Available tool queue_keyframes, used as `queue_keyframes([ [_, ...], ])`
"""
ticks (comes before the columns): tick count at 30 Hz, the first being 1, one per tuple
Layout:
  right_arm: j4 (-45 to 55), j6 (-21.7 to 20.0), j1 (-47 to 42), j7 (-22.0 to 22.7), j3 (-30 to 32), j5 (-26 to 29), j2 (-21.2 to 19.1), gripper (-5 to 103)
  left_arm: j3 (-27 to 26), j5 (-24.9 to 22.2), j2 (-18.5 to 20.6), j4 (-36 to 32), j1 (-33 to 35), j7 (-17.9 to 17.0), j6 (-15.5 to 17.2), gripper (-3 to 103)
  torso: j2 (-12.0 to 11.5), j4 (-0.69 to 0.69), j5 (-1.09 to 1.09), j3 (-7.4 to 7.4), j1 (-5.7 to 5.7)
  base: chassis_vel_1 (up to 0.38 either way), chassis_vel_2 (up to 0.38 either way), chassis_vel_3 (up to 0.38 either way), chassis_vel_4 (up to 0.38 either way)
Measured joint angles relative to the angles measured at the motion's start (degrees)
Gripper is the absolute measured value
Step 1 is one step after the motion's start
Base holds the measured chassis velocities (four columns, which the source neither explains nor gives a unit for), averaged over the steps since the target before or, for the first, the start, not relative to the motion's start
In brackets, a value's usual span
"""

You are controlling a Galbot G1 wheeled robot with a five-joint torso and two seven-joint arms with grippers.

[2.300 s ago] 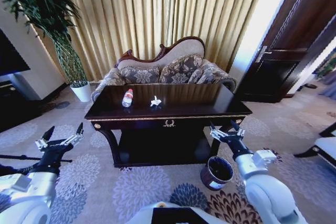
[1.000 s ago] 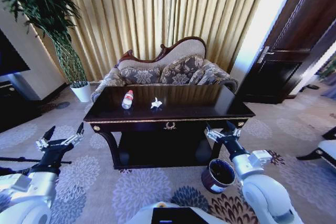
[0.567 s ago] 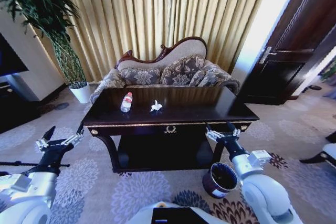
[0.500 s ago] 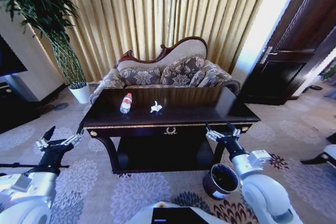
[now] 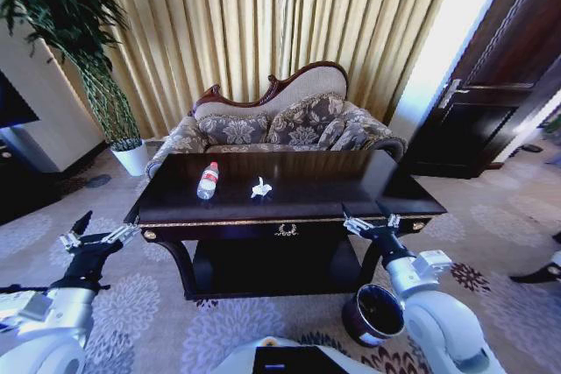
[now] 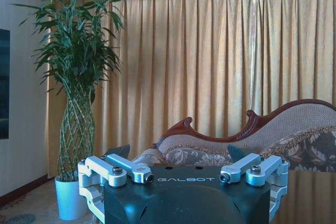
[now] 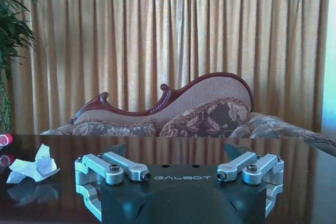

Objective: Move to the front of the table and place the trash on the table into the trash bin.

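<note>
We are rolling in on the counter (image 5: 289, 194), and it now sits larger and closer in the head view than it did a couple of seconds ago, its front edge with the gold wreath almost between our arms; that whole shift is our camera advancing, not the furniture moving. On top, the bottle (image 5: 208, 179) lies toward our left and the crumpled tissue (image 5: 260, 188) sits just beside it toward the middle, both untouched. The bin (image 5: 374, 314) stands on the carpet by the counter's right front leg, right under our right arm. Our left tool (image 5: 97, 237) is held level, higher than the tabletop, off the counter's left corner, fingers spread wide and holding nothing. Our right tool (image 5: 371, 222) hovers at the front edge near the right corner, likewise released and empty, and from its wrist we look straight across the glossy top at the tissue (image 7: 31, 167). We judge the approach nearly done, with the trash probably within reach soon, but no pick has started.
</note>
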Motion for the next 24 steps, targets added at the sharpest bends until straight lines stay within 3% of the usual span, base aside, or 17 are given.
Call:
queue_keyframes([
  [4,0.13,-1.03,0.70,0.05,-0.30,0.54,-1.26,100,0.01,-0.03,-0.03,0.00,0.22,0.01,-0.02,100,-0.01,-0.01,0.00,0.00,0.02,-0.055,0.035,0.059,-0.043],
  [10,-0.26,-6.12,5.40,0.22,-0.93,8.76,-5.60,100,-0.22,-0.22,-0.01,0.00,0.26,0.03,-0.05,100,0.00,-0.01,0.00,-0.01,0.00,0.000,0.000,0.000,0.000],
  [15,-3.00,-8.10,11.35,0.04,-2.85,13.19,-10.59,100,-0.22,-0.23,-0.46,0.00,0.36,0.04,-0.29,100,0.00,0.00,0.01,-0.01,-0.01,0.000,0.000,0.000,0.000],
  [18,-6.15,-9.17,17.97,-0.84,-5.90,18.10,-16.84,100,-0.32,-0.25,-0.88,0.00,0.62,0.14,-1.00,100,0.00,0.01,0.01,0.00,0.00,0.000,0.000,0.000,0.000],
  [24,-10.04,-11.24,25.76,-1.05,-11.91,24.89,-21.85,100,-1.22,-0.46,-0.85,0.00,0.75,-0.04,-0.99,100,0.00,0.00,0.01,0.00,0.00,0.000,0.000,0.000,0.000],
])
